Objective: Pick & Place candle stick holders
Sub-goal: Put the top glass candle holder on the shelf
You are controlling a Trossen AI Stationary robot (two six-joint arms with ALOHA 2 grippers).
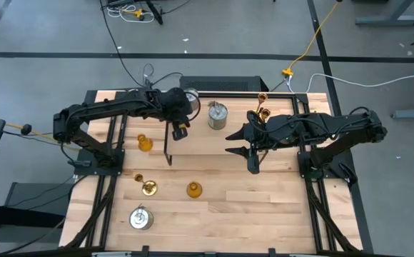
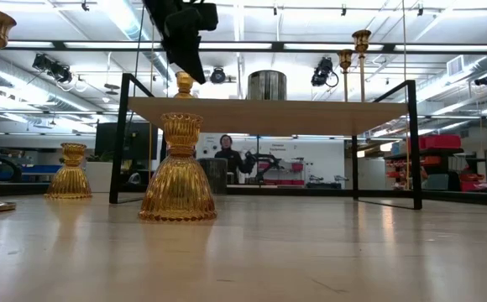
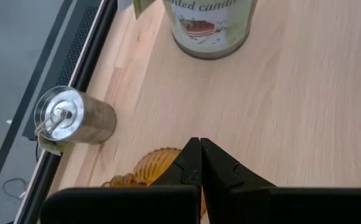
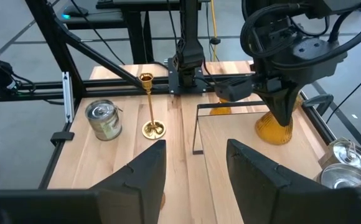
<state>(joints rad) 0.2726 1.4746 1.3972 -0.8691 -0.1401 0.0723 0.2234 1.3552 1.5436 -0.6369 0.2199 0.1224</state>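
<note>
Amber holder (image 3: 144, 169) on rack shelf (image 3: 292, 112), just under closed left pincer (image 3: 200, 163)

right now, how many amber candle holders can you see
3: one on the rack under the left gripper, one on the table beside the rack, one nearer the front. Others may be hidden.

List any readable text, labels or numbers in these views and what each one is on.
"lted candl": partial words, cut off by the frame edge, on the label of the metal tin seen in the left wrist view; a small picture sits below the words.
Signs in the room beyond the rack in the low view: too small to read.
No other text shows.
</note>
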